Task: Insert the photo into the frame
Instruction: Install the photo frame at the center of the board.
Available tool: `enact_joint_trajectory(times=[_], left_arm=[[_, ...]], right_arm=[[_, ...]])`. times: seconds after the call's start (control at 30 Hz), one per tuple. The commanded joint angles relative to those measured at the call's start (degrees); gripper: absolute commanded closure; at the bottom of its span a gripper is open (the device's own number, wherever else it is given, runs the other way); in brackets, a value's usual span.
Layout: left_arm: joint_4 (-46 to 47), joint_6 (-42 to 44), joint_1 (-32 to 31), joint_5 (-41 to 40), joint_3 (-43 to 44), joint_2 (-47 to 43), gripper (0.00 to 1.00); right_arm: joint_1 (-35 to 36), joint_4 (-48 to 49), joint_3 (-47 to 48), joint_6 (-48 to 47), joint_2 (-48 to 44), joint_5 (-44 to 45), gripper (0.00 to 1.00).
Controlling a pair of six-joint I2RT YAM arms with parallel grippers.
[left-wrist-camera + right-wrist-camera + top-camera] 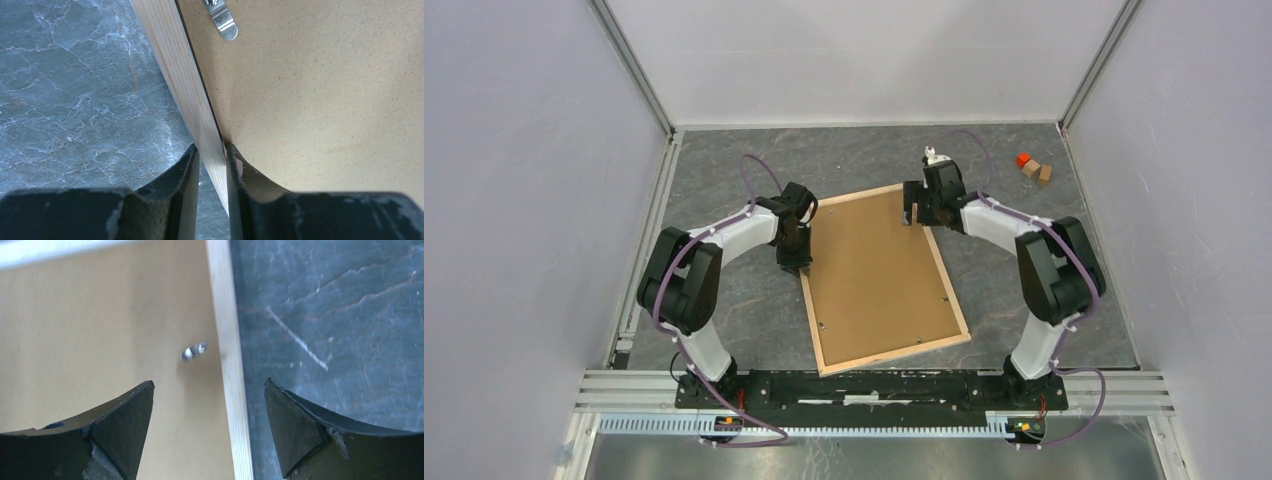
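Left side first: the left gripper (212, 150) is narrowed right down, its fingers (186, 172) pinching the left rail of the frame (894, 354) from both sides. The frame lies flat on the grey table (864, 155), pale wooden back up, between the two arms, with the brown backing board (879, 275) sitting inside it and a metal clip (222, 20) showing. On to the right gripper (209, 382) at the far right corner – jaws spread wide, straddling the right rail, holding nothing. Far right, small blocks (1036, 168) sit close together.
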Motion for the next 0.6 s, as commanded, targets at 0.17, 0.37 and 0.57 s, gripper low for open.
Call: enact_joint_trajectory(times=[0.17, 0.37, 0.57], left_arm=[[0.84, 2.34, -0.81, 2.7, 1.93, 2.08, 0.71], [0.87, 2.13, -0.76, 2.55, 1.92, 1.64, 0.72], [0.89, 1.95, -0.77, 3.31, 1.89, 1.68, 0.72]], right_arm=[[-0.93, -13.3, 17.54, 16.86, 12.88, 3.15, 0.21], [0.75, -17.85, 17.35, 22.86, 14.03, 10.47, 0.26], [1.72, -22.34, 22.04, 22.72, 18.14, 14.51, 0.32]])
